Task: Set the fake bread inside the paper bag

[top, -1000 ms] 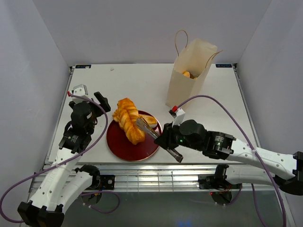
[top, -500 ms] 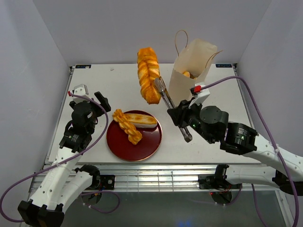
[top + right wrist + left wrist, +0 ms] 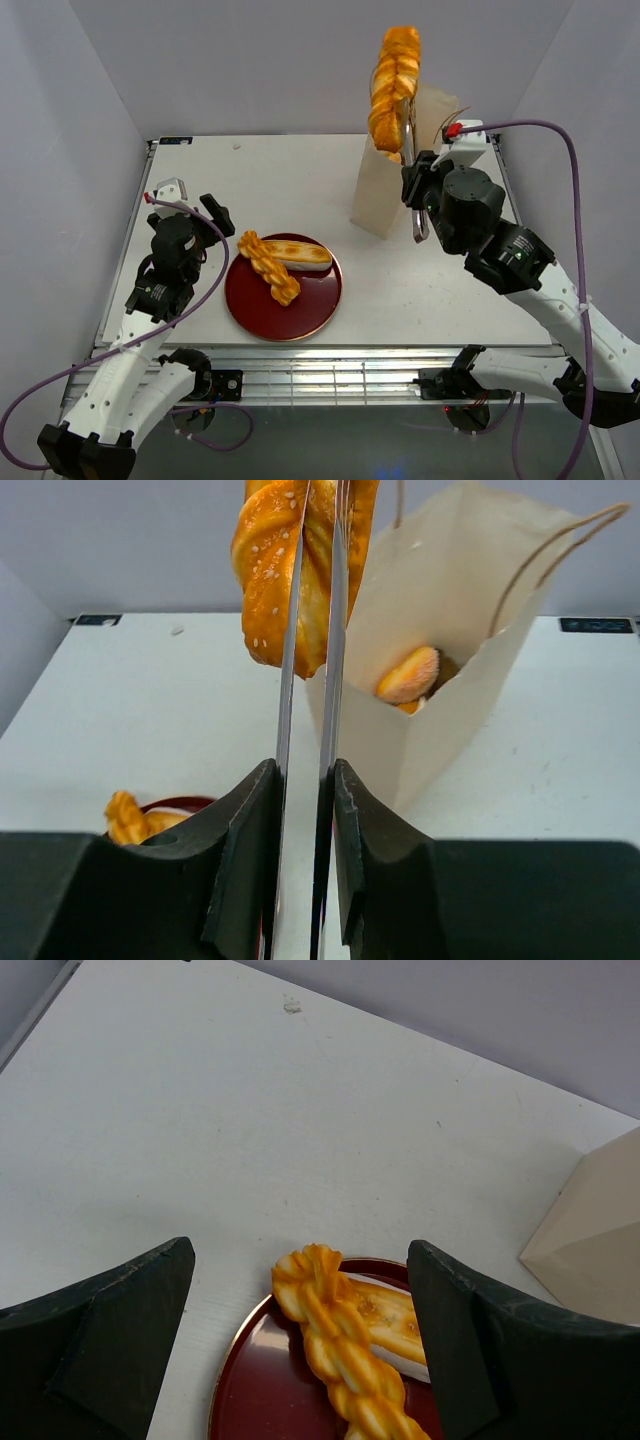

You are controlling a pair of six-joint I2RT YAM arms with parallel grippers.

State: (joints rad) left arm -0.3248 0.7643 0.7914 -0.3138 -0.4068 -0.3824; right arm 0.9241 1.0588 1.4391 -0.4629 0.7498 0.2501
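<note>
Top centre, a glossy braided loaf (image 3: 394, 85) is pinched by flat metal tongs (image 3: 291, 660) clamped in the right gripper (image 3: 305, 780), seemingly above the paper bag (image 3: 383, 200); the left gripper (image 3: 300, 1290) is held agape, empty.

Two pastries (image 3: 268, 266) were laid on the plate (image 3: 250, 300), left of the paper bag (image 3: 375, 195); a bun (image 3: 408, 674) was lodged inside, a loaf (image 3: 393, 85) held above.

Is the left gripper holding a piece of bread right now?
No, the left gripper is open and empty, hovering to the left of and behind the red plate.
</note>
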